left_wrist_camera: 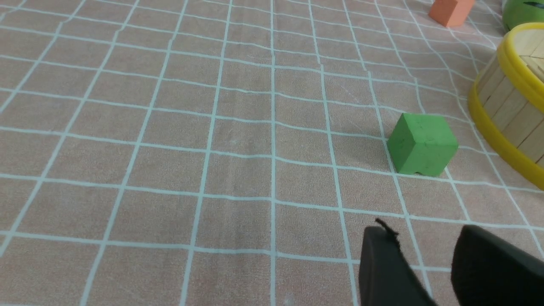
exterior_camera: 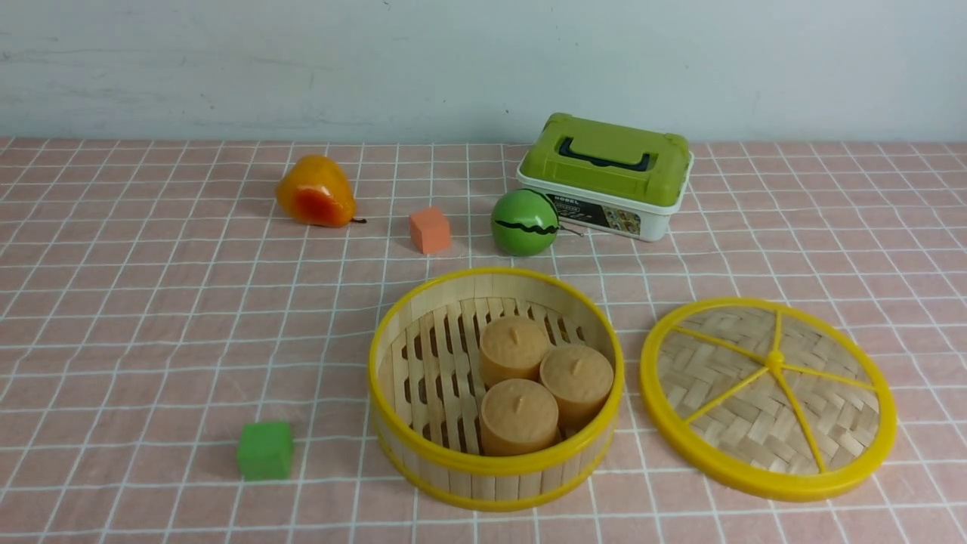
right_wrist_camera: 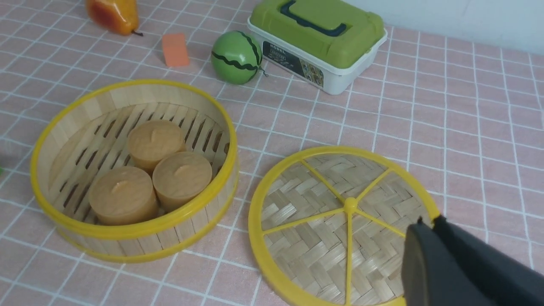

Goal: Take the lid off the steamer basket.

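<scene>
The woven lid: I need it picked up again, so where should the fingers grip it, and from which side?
Probably the centre knob, from straight above: the lid lies flat on the tablecloth, right of the steamer basket, so its thin yellow rim leaves little room beneath, while the knob, where the five spokes meet, stands slightly proud. It is small, though.

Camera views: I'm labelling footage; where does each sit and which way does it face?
Front: between the arms, facing forward over the bamboo-slat steamer basket and woven yellow-rimmed lid; no robot parts show.
Left wrist: low over the pink checked cloth, facing the green cube; left end effector shows.
Right wrist: above the lid; right end effector shows.
Shared: all see the basket.
</scene>
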